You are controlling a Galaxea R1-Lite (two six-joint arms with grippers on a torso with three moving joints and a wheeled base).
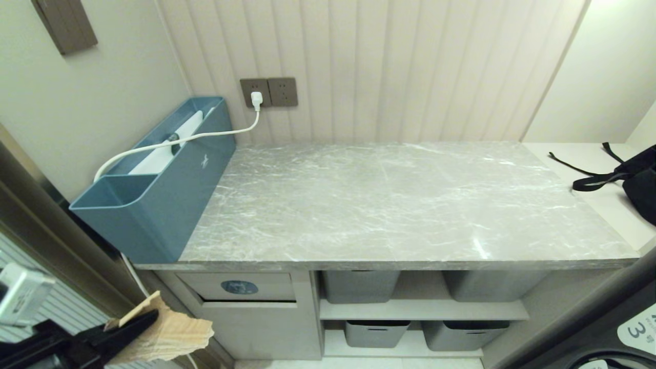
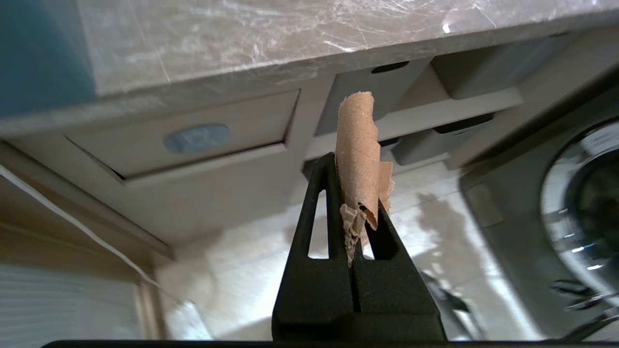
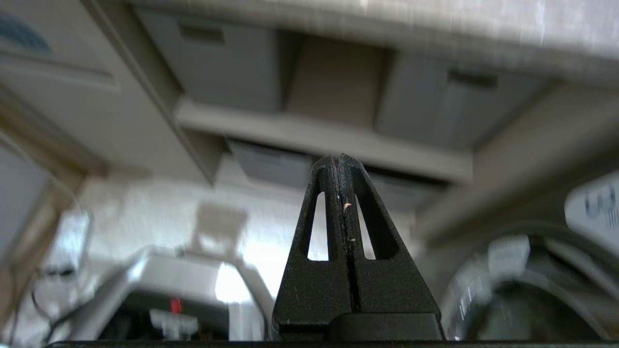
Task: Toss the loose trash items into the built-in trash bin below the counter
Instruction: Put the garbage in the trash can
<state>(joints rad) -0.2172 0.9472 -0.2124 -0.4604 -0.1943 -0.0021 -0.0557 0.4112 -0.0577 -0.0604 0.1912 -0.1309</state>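
Keeping the left gripper [image 2: 360, 212] pinched on the cardboard scrap [image 2: 359, 154], push it through the bin flap [image 2: 193, 133] under the counter [image 2: 290, 38]; the right gripper [image 3: 341, 166] sits pressed together, empty.

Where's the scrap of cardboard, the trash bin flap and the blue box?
Cardboard scrap [image 2: 357, 145], left wrist view, its rolled middle.
Trash bin flap [image 1: 266, 287], head view, front.
Blue box [image 1: 169, 205], head view, long side wall.

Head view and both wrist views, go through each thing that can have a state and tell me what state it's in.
left gripper: shut on the cardboard scrap.
right gripper: shut, holding nothing.
trash bin flap: closed.
white plug: in the wall socket.
counter: no trash on it.
teal-blue box: open-topped, cable running over it.
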